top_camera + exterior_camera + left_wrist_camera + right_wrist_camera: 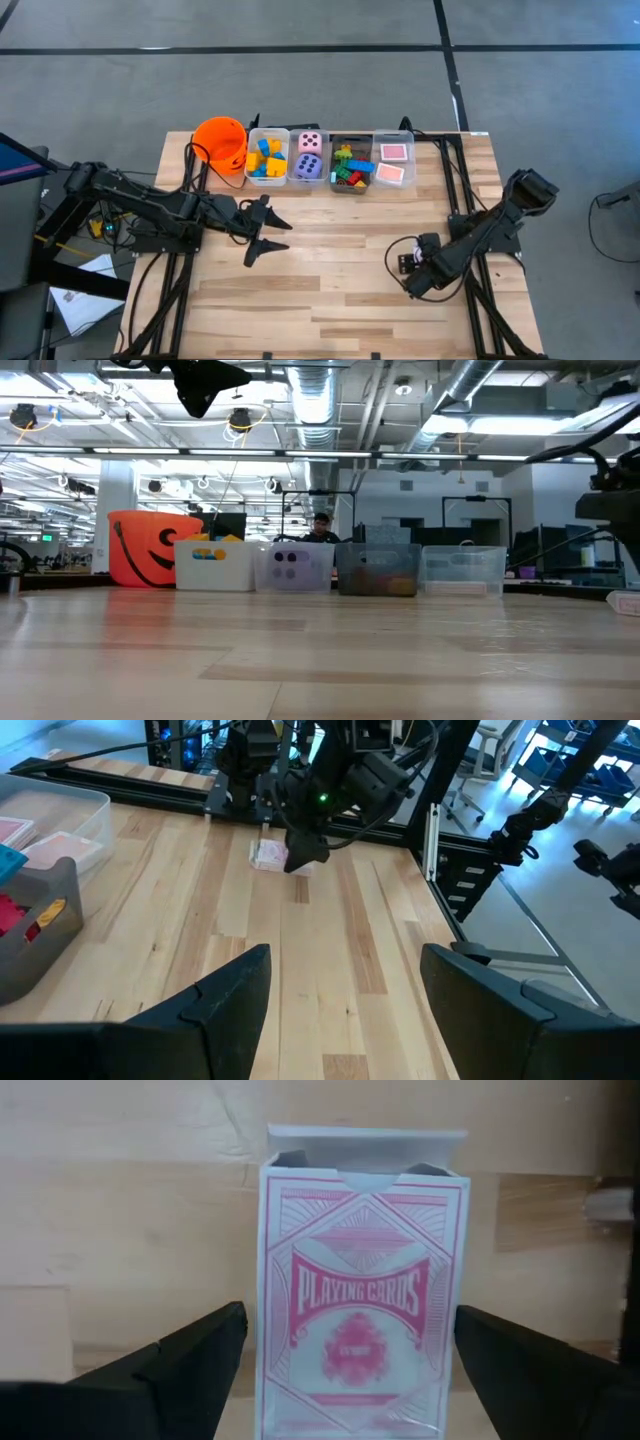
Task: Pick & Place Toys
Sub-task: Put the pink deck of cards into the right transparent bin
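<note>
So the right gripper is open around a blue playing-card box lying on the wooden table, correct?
Not quite: the playing-card box is pink and white, not blue, as the right wrist view shows. The rest holds: the right gripper is open around it, on the wooden table.

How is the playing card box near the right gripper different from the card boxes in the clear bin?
The playing card box on the table lies alone on bare wood, between the right gripper's open fingers; the two card boxes in the bin sit together inside the clear bin at the table's far edge. Its top flap is open; theirs cannot be judged. All are pink and white.
</note>
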Controlling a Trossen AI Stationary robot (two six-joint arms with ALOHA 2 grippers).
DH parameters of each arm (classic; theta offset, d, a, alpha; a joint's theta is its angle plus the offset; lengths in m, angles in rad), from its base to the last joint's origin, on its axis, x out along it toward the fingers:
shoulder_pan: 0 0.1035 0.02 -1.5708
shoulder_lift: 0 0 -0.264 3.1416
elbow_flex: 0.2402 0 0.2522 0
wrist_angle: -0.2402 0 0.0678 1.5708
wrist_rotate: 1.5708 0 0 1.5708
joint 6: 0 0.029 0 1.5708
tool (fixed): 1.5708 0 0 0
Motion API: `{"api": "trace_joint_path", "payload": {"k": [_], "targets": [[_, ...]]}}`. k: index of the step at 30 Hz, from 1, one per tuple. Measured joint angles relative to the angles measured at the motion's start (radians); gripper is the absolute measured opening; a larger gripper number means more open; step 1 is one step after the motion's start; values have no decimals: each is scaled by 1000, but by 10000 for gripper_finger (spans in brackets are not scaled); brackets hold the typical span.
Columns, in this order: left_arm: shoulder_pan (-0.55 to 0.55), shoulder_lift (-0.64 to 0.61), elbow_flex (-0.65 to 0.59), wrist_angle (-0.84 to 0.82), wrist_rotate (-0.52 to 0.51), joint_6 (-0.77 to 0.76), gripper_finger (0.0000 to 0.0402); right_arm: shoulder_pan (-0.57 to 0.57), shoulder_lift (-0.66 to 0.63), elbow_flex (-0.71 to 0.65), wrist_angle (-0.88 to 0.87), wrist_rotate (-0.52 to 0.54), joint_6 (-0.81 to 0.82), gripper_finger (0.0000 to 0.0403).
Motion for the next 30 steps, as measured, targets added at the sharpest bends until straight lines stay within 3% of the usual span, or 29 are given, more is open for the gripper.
{"api": "trace_joint_path", "payload": {"k": [12,21,24,27,30], "targets": [[0,0,0,0,0,0,250,-47,13,-7,114,0,-17,348],[0,0,0,-5,0,0,250,-67,94,27,116,28,6,302],[0,0,0,-8,0,1,250,-68,105,73,85,128,46,302],[0,0,0,-17,0,4,250,-72,100,149,-51,258,58,300],[0,0,0,-20,0,30,250,-80,94,230,-203,307,60,301]]}}
